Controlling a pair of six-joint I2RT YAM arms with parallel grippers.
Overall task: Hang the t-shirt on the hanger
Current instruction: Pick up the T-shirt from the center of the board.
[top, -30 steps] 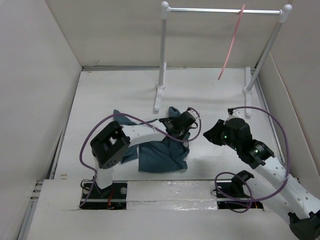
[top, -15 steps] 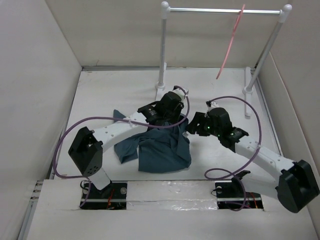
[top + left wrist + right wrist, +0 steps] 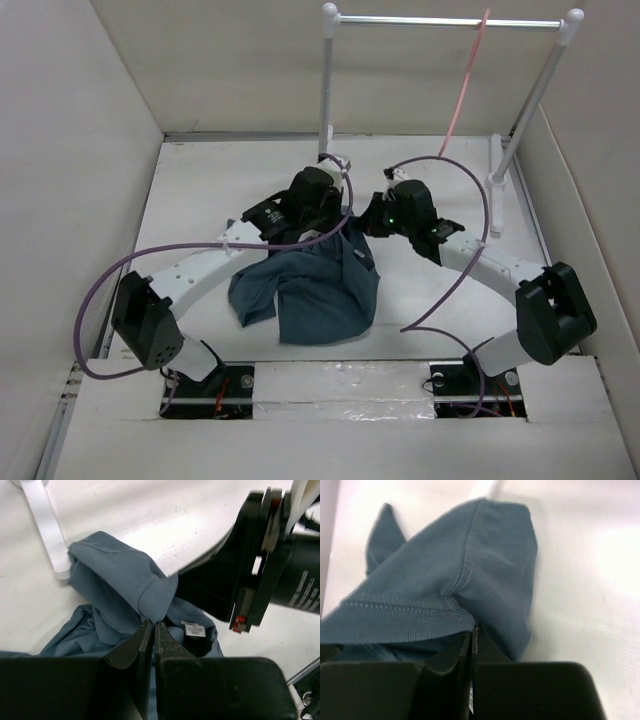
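Left tool [image 3: 152,626]: jaws pressed together on a ribbed edge of the dark teal cotton t-shirt [image 3: 320,290], beside its small white neck label [image 3: 194,629].
Right tool [image 3: 472,634]: clamped tight on a stitched fold of the same garment, just right of the left tool.
Garment: crumpled mid-scene, its far edge drawn up to both tools.
Hanger: thin salmon-pink plastic hanger [image 3: 462,90] hooked on the metal rail [image 3: 430,20] of the white rack, far right, well apart from the t-shirt.
Surface: white worktop [image 3: 210,190].
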